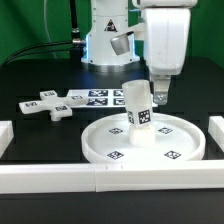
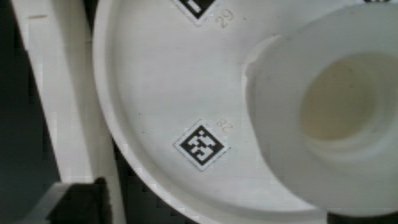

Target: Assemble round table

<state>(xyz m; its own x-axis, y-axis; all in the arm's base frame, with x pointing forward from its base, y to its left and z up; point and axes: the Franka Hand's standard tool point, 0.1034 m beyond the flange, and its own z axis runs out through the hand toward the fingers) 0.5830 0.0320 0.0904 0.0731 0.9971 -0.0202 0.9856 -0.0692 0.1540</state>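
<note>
white plastic all round on my screen. the gripper point(image 1: 158, 98) hangs at the leg's 2 o'clock in the exterior view, its fingers down beside the top of the leg point(image 1: 138, 105). i cannot tell how wide the jaws stand from here, nor whether a finger touches the leg.

the leg stands at a slant at the middle of the round disc point(image 1: 185, 135), which lies flat near the front rail point(image 1: 100, 180). in the wrist view the leg's hollow top point(image 2: 338, 110) fills one side, close up and blurred, with the floor of the disc point(image 2: 151, 95) around it.

the cross-shaped foot piece point(image 1: 50, 103) lies flat on the black table at the disc's 10 o'clock, apart from it. the marker board point(image 1: 100, 97) lies between the foot piece and the leg, at the disc's 11 o'clock.

labels: square black-and-white tags point(image 1: 141, 116), two on the leg's sides and several on the disc floor; one disc tag point(image 2: 205, 145) shows sharply in the wrist view as a blocky pattern set cornerwise. on the tags i read only those patterns.
</note>
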